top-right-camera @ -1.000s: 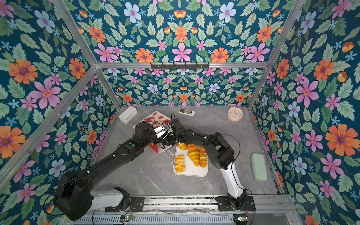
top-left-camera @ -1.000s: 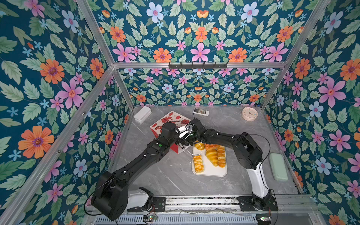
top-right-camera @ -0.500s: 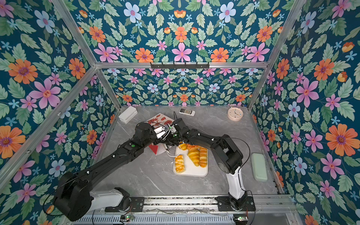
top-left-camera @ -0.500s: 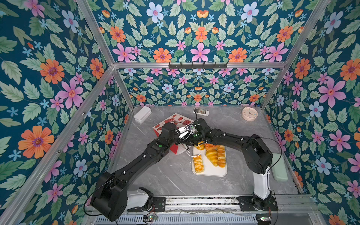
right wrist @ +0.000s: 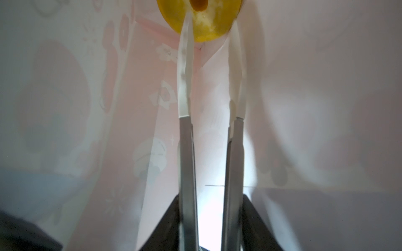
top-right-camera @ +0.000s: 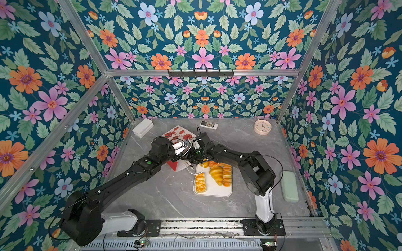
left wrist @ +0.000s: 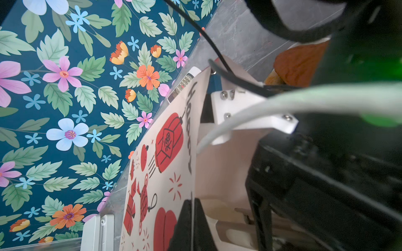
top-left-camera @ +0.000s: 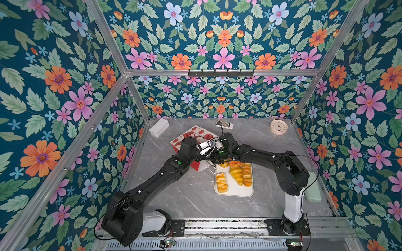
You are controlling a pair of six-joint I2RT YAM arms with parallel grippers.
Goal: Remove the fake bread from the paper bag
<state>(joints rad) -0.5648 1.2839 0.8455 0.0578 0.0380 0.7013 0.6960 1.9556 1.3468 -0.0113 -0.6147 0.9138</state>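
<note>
Only 1 word reads clearly from here: "Happy", in black handwritten-style letters along the top edge of the paper bag [left wrist: 161, 173], on its printed face as the left wrist view shows it. Next to that word, the red lantern [left wrist: 168, 141] printed on the same face carries a black character-like mark I cannot make out. The clock [top-left-camera: 278, 127] at the back has numerals too small to read. The key labels on the remote [top-left-camera: 224, 124] are likewise illegible.

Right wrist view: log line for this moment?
left tool shut on rim of white-and-red paper bag | right tool open inside bag | tips at yellow ring-shaped toy bagel
</note>
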